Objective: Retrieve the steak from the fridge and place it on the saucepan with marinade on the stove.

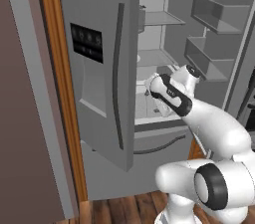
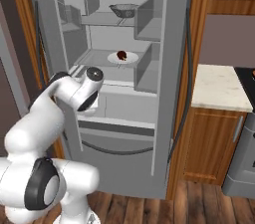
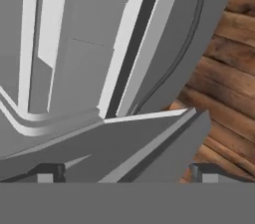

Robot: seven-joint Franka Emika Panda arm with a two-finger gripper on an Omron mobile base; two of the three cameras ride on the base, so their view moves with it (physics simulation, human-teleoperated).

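The fridge (image 2: 164, 78) stood with its right door swung open, its left door (image 1: 99, 68), bearing the black dispenser panel (image 1: 87, 42), open too. In the right base view the steak (image 2: 121, 56) lay on a white plate (image 2: 113, 58) on a middle shelf, with a grey mesh colander bowl (image 2: 124, 10) on the shelf above, at 12 o'clock from the plate. The arm (image 2: 74, 93) reached toward the lower part of the open compartment, its wrist well below the steak, at about 7 o'clock from it. In the hand view the gripper (image 3: 127, 173) was spread wide, fingertips (image 3: 50, 172) far apart at the bottom edge, with nothing between them; beyond them lay the fridge's lower drawer front and wooden floor (image 3: 229, 83) at 3 o'clock. A pale counter (image 2: 219, 88) sat at 3 o'clock of the fridge.
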